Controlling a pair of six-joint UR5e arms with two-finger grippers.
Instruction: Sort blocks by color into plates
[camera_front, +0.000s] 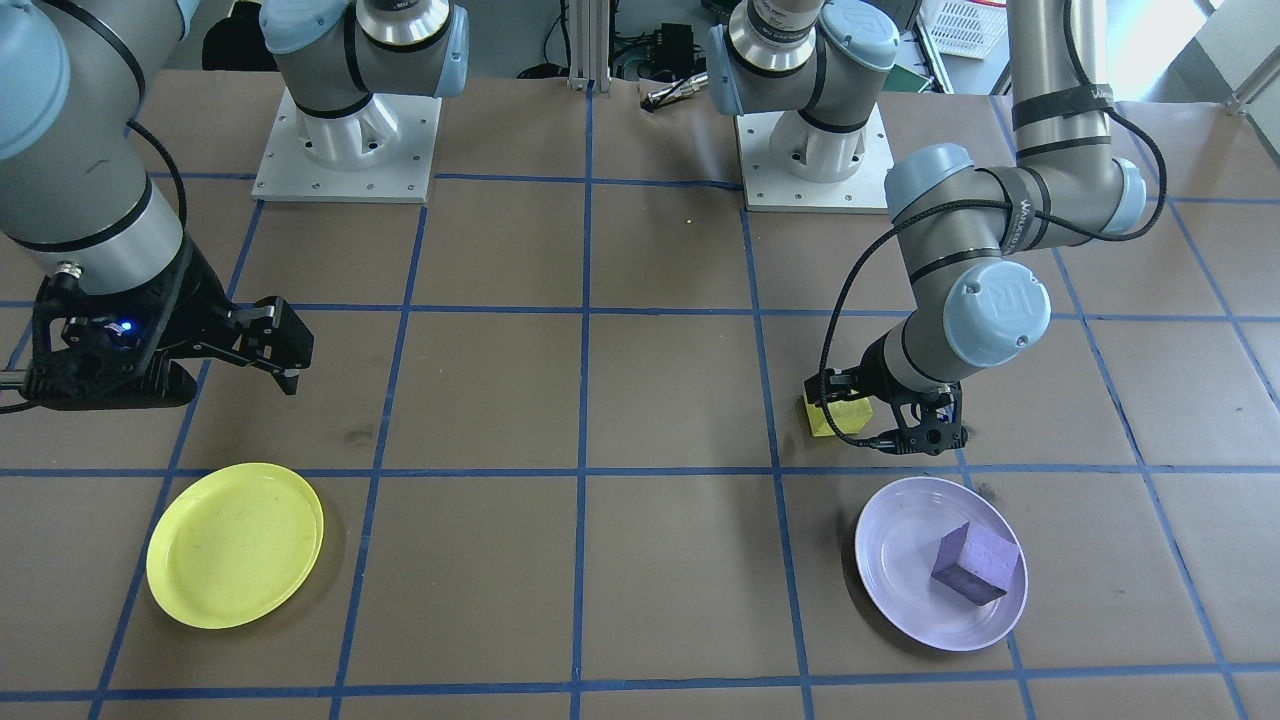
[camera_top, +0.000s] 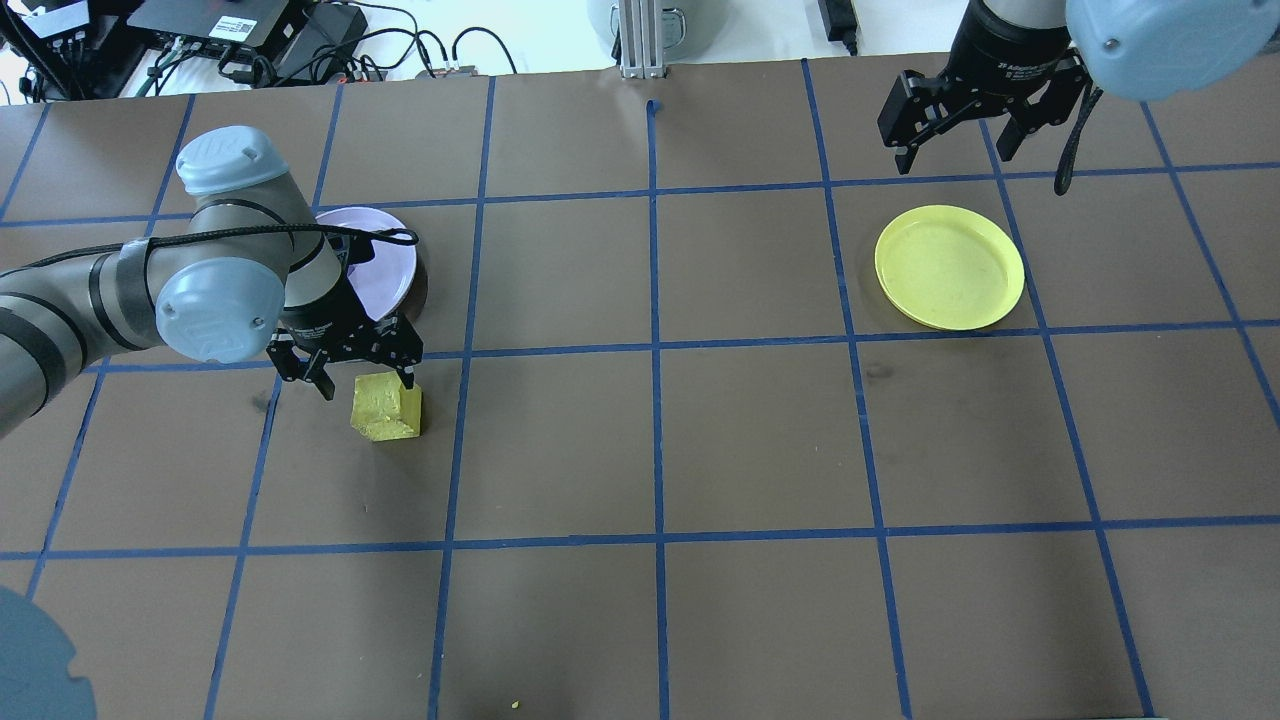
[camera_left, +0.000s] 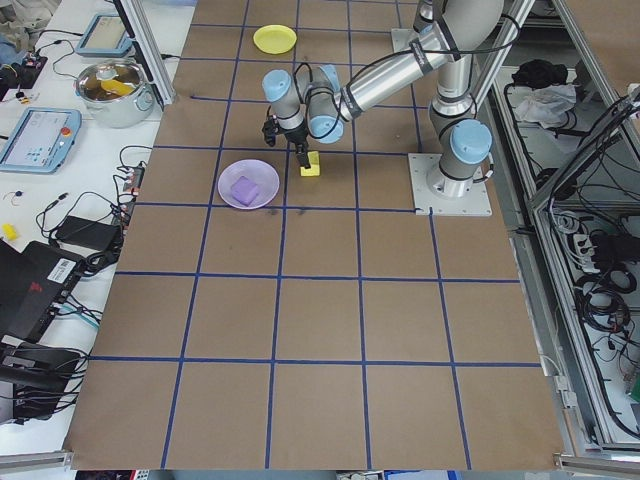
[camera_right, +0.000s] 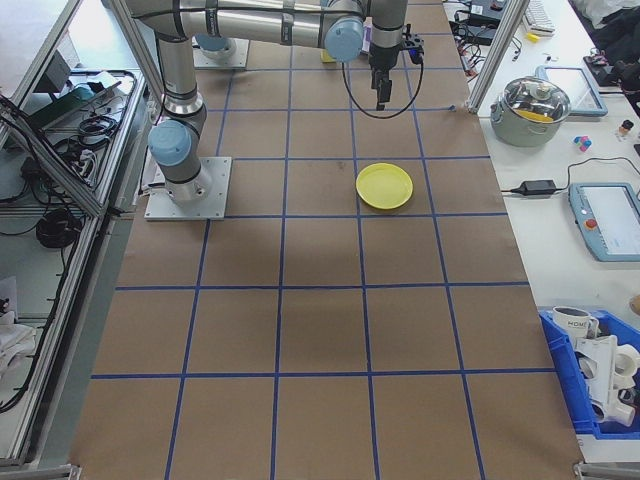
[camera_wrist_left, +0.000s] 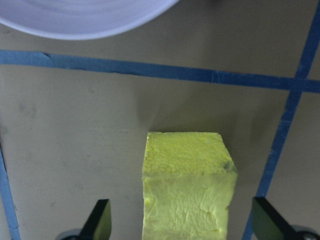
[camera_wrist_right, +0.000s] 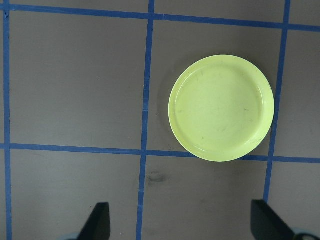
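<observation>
The yellow block (camera_top: 386, 408) stands on the table just short of the lavender plate (camera_top: 390, 262). My left gripper (camera_top: 365, 382) is open and low over it. In the left wrist view the block (camera_wrist_left: 187, 190) sits between the two fingers (camera_wrist_left: 100, 222) with a gap on each side. The purple block (camera_front: 975, 562) lies in the lavender plate (camera_front: 890, 570). The yellow plate (camera_top: 950, 267) holds nothing. My right gripper (camera_top: 952, 155) hangs open beyond it, and the right wrist view looks straight down on the plate (camera_wrist_right: 221, 107).
Blue tape lines (camera_top: 655, 345) divide the brown table into squares. Both arm bases (camera_front: 345, 150) stand on white plates at the robot's edge. A metal tool (camera_front: 675, 92) lies between them. Benches with a pot (camera_left: 115, 85) and cables flank the table.
</observation>
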